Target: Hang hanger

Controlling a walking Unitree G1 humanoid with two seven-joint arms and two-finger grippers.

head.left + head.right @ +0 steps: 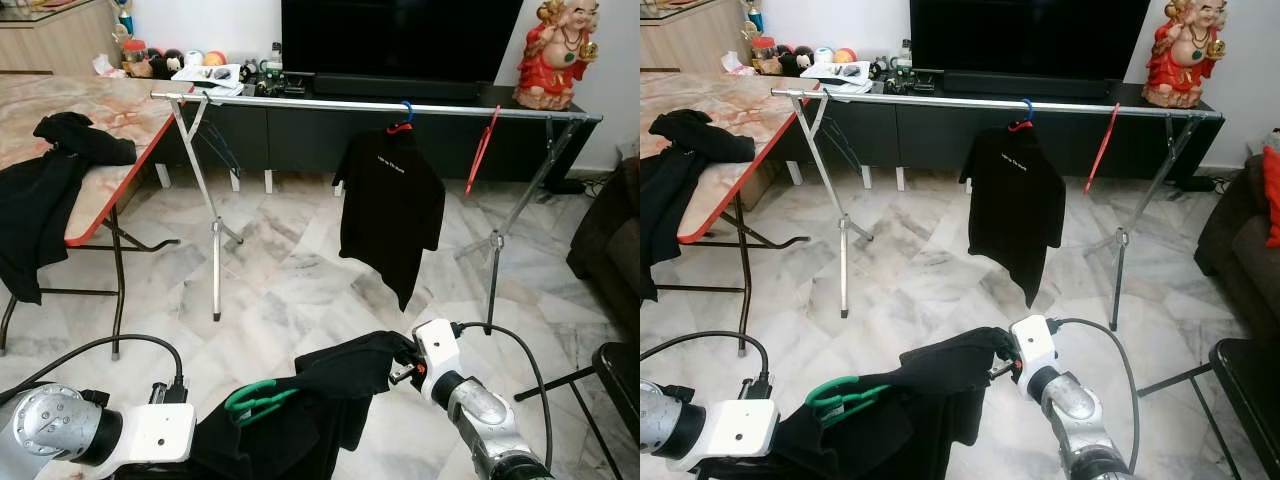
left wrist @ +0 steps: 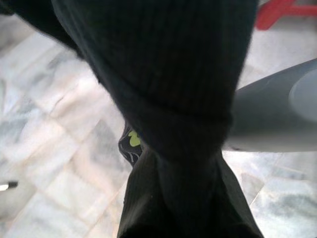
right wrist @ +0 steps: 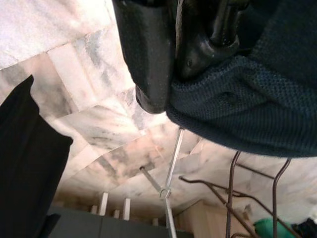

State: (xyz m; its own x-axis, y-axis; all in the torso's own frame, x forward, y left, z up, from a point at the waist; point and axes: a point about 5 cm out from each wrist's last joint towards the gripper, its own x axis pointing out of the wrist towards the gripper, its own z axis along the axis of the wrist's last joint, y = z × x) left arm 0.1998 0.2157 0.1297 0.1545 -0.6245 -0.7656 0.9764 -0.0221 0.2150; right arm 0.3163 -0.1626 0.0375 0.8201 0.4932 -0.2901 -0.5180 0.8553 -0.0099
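Green plastic hanger (image 1: pixel 258 400) sits inside the black knit shirt (image 1: pixel 330 385), low and well short of the silver clothes rail (image 1: pixel 380 105). Right gripper (image 1: pixel 402 372) is clamped on the shirt's edge; can't tell about the left gripper (image 1: pixel 200 432), buried in fabric.

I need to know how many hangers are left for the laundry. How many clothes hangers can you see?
3. A green hanger in the black garment the grippers hold; a red-and-blue hanger carrying the black shirt on the rail; a bare red hanger further right. Others may be hidden.
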